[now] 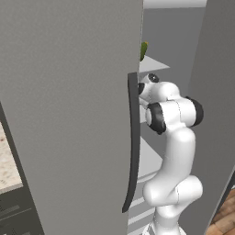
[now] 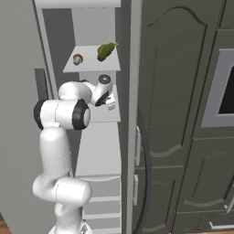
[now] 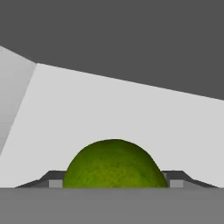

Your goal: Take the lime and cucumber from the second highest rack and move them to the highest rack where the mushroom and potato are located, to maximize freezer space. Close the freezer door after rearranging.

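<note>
In the hand view the lime (image 3: pixel 114 166), a small round green fruit, sits between my gripper's (image 3: pixel 114 180) dark fingertips (image 3: pixel 54 180), which press on both its sides. My gripper (image 2: pixel 109 102) reaches into the open freezer over the second highest rack (image 2: pixel 107 116). On the highest rack (image 2: pixel 91 66) the yellow-green cucumber (image 2: pixel 106 51) lies tilted, beside a small mushroom (image 2: pixel 77 59). The cucumber's tip (image 1: pixel 143 50) also peeks past the left grey door, which is shut.
The door's long dark curved handle (image 1: pixel 133 142) hangs close to my arm's left. The other grey door (image 1: pixel 215 114) stands open on the right. Lower pale shelves (image 2: pixel 98 155) sit below. A dark panelled cupboard (image 2: pixel 183 114) flanks the freezer.
</note>
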### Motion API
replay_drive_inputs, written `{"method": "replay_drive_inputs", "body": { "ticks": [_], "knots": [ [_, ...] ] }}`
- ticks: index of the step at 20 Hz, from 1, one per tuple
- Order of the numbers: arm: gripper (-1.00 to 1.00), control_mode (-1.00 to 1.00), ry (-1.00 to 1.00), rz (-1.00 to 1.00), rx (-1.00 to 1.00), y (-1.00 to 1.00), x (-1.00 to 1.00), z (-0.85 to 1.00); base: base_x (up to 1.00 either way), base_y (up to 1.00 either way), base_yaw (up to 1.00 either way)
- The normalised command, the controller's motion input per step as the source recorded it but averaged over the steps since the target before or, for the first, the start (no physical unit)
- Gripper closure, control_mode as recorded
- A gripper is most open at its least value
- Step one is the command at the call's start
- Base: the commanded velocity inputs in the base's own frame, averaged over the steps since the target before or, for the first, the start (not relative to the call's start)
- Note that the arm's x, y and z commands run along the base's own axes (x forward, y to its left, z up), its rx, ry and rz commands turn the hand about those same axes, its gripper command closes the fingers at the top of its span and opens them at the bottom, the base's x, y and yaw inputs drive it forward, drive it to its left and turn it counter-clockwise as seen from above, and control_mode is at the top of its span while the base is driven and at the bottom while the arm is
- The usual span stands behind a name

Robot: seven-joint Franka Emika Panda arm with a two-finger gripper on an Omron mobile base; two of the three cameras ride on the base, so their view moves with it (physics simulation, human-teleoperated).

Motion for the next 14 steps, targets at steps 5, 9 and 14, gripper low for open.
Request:
{"method": "replay_drive_inputs", "body": {
  "ticks": [5, 9, 14],
  "knots": [
    [1.00, -1.00, -0.35, 0.00, 0.04, 0.00, -0.89, 0.04, 0.00, 0.00, 0.00],
    [1.00, -1.00, -0.17, 0.00, 0.16, -0.19, -1.00, 0.30, 0.00, 0.00, 0.00],
    [1.00, -1.00, -0.01, 0.00, 0.18, -0.13, -0.95, 0.60, 0.00, 0.00, 0.00]
  ]
}}
